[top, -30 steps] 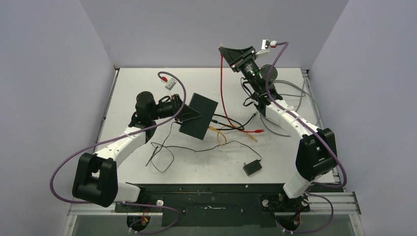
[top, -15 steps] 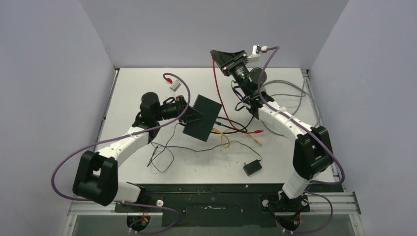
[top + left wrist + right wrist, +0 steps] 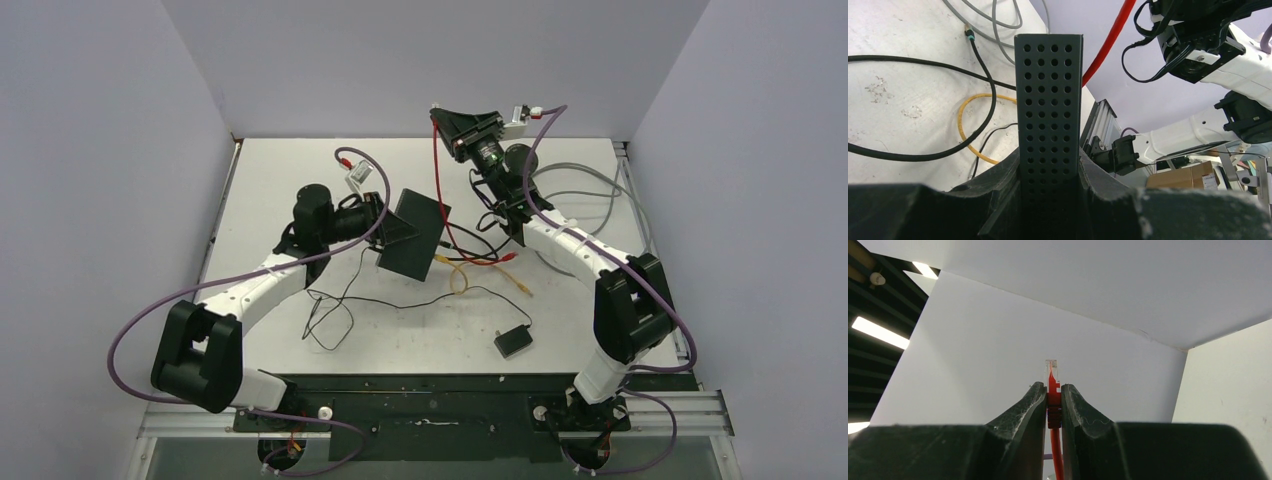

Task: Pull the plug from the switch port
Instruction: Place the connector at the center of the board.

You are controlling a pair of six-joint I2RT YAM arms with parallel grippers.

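As right pincer (image 3: 1053, 390), clamped on red plug (image 3: 1051, 369), has drifted leftward aloft | left pincer (image 3: 1049, 167) grips switch (image 3: 1049, 90) below it | unplugging probably done

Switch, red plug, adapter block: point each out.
switch (image 3: 414, 237), top external view, centre of its top face.
red plug (image 3: 1052, 382), right wrist view, red body below the clear tip.
adapter block (image 3: 512, 341), top external view, its top face.

Right gripper (image 3: 1053, 392) pinched on a red plug (image 3: 1051, 376) (clear tip protruding above the jaws), red cable (image 3: 1056, 455) trailing down between them, pale walls (image 3: 998, 340) behind, ceiling lights (image 3: 878, 332) upper left.
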